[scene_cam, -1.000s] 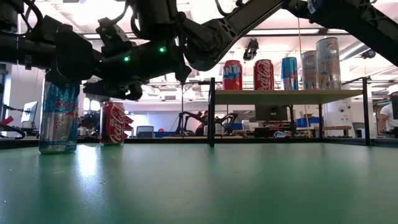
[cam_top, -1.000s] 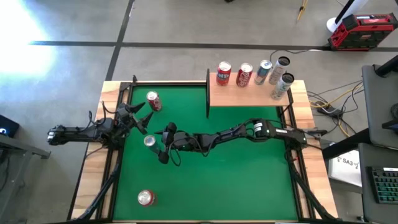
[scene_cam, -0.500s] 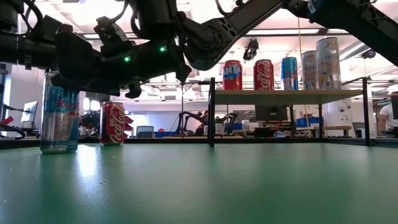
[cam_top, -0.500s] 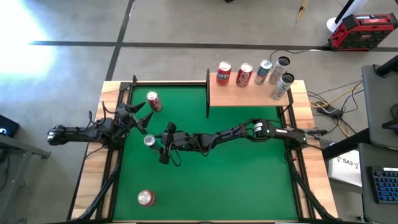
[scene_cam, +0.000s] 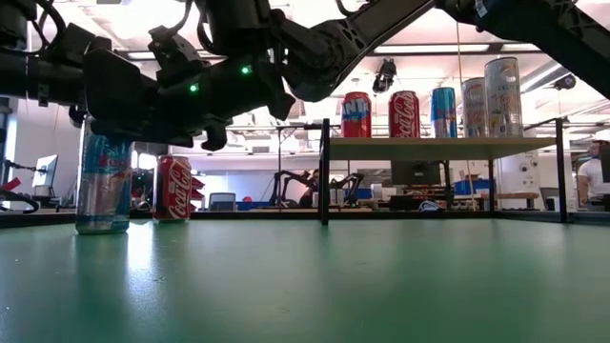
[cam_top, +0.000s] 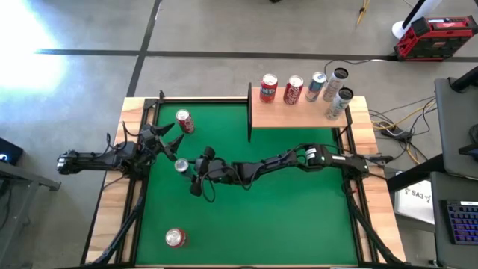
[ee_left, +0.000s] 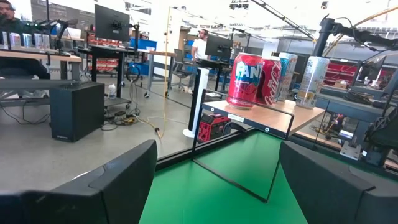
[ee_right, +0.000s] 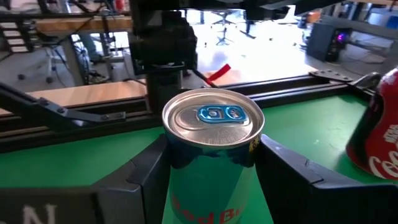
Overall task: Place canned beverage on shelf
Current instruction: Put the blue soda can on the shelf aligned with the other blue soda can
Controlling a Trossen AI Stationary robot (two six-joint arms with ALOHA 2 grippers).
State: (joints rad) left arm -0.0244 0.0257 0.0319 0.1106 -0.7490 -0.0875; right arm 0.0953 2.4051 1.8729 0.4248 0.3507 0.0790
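The tall blue-and-silver drink can (ee_right: 212,155) is being held by the right gripper (cam_top: 184,167), fingers (ee_right: 292,180) closed on it, well apart from the light-wood shelf (cam_top: 293,114); left fingers (ee_left: 118,180) are being kept open. If lifted crookedly, it could be tipped.

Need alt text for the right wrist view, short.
Close-up from the right arm's wrist: the right gripper has its jaws shut on a blue can with a silver top, standing on the green table. A red cola can stands at the edge of the picture.
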